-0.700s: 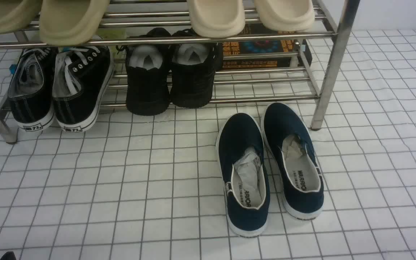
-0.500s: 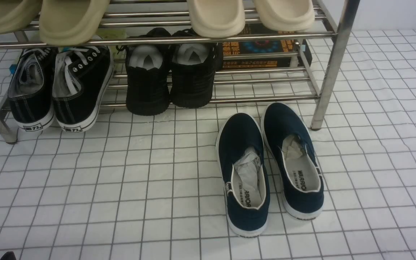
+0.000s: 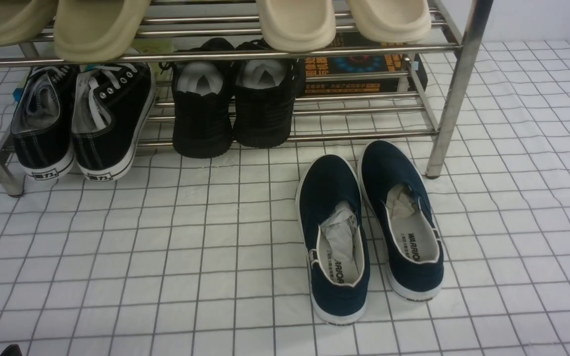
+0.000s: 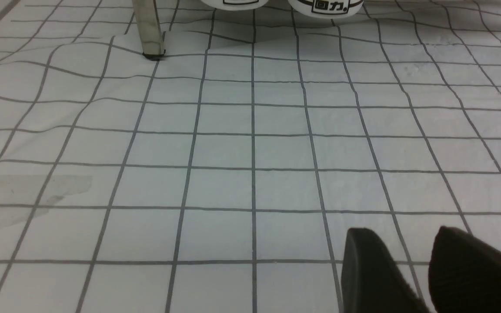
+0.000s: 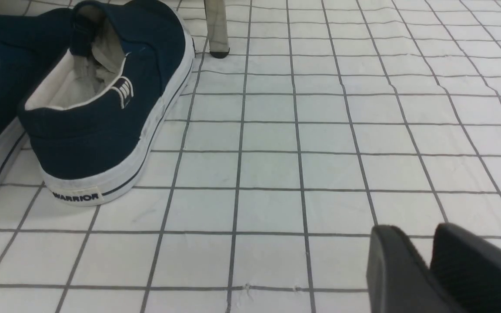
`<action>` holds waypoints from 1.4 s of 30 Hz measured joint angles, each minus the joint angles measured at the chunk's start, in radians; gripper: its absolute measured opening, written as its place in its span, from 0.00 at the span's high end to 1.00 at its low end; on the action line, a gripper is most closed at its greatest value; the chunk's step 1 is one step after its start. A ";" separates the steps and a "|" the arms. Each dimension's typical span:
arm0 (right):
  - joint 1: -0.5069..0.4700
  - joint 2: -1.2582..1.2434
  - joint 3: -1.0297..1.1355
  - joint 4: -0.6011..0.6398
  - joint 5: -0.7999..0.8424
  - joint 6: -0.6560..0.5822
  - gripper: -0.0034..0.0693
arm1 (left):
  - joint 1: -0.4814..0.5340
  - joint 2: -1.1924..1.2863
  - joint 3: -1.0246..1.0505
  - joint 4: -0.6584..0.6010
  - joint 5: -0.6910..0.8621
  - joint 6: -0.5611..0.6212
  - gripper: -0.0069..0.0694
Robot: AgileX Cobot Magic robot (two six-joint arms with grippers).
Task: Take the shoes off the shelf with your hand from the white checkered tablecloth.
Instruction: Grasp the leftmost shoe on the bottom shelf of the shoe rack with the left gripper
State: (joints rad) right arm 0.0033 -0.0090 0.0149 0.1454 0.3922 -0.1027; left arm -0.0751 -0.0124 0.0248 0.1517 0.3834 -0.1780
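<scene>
1. Navy slip-ons (image 3: pixel 329 188) read "WARRIOR" on insoles and heel; black canvas sneakers (image 3: pixel 112 118) carry "回力" heel tabs.
2. The sneakers sit at the left end of the steel shelf (image 3: pixel 457 89), on its lower tier, well ahead of the left gripper (image 4: pixel 405 234), whose fingers are parted and empty.
3. Right gripper (image 5: pixel 418 232): empty; whether fully closed, cannot tell.

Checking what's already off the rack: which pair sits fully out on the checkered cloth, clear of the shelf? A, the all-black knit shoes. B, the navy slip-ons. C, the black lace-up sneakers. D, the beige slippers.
B: the navy slip-ons lie on the tablecloth in front of the shelf, while the black lace-up sneakers sit on its lower tier.
</scene>
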 joint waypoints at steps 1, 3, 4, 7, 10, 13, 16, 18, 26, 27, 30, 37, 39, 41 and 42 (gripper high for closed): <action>0.000 0.000 0.000 0.000 0.000 0.000 0.74 | 0.000 0.000 0.000 0.000 0.000 0.000 0.59; 0.000 0.000 0.000 0.000 0.000 0.000 0.73 | 0.000 0.000 0.000 0.000 0.000 0.000 0.59; 0.000 0.000 0.000 0.000 0.000 0.000 0.73 | 0.000 0.000 0.000 0.000 0.000 0.000 0.59; 0.000 0.000 0.000 0.000 0.000 0.000 0.73 | 0.000 0.000 0.000 0.000 0.000 0.000 0.59; 0.000 0.000 0.000 0.000 0.000 0.000 0.72 | 0.000 0.000 0.000 0.000 0.000 -0.001 0.59; 0.000 0.000 0.000 0.000 0.000 0.000 0.72 | 0.000 0.000 0.000 -0.052 -0.005 -0.071 0.59; 0.000 0.000 0.000 0.000 0.000 0.000 0.72 | 0.000 0.000 0.000 -0.234 -0.007 -0.254 0.59; 0.000 0.000 0.000 0.000 0.000 0.000 0.72 | 0.000 0.000 0.000 -0.362 -0.007 -0.374 0.59; 0.000 0.000 0.000 0.000 0.000 0.000 0.71 | 0.000 0.000 0.002 -0.490 -0.009 -0.521 0.59; 0.000 0.000 0.000 0.000 0.000 0.000 0.70 | 0.000 0.000 0.003 -0.490 -0.023 -0.523 0.60; 0.000 0.000 0.000 0.000 0.000 0.000 0.70 | 0.000 0.000 -0.003 -0.489 -0.065 -0.524 0.65; 0.000 0.000 0.000 0.000 0.000 0.000 0.69 | 0.000 0.202 -0.320 -0.293 0.145 -0.498 0.90; 0.000 0.000 0.000 0.000 0.000 0.000 0.68 | 0.000 0.354 -0.447 -0.221 0.311 -0.485 0.91; 0.000 0.000 0.000 0.000 0.000 0.000 0.68 | 0.000 0.558 -0.548 -0.176 0.484 -0.436 0.91; 0.000 0.000 0.000 0.000 0.000 0.000 0.68 | 0.000 0.632 -0.579 -0.170 0.552 -0.399 0.91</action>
State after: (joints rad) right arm 0.0033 -0.0090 0.0149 0.1454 0.3922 -0.1027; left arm -0.0751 0.6198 -0.5539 -0.0186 0.9356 -0.5768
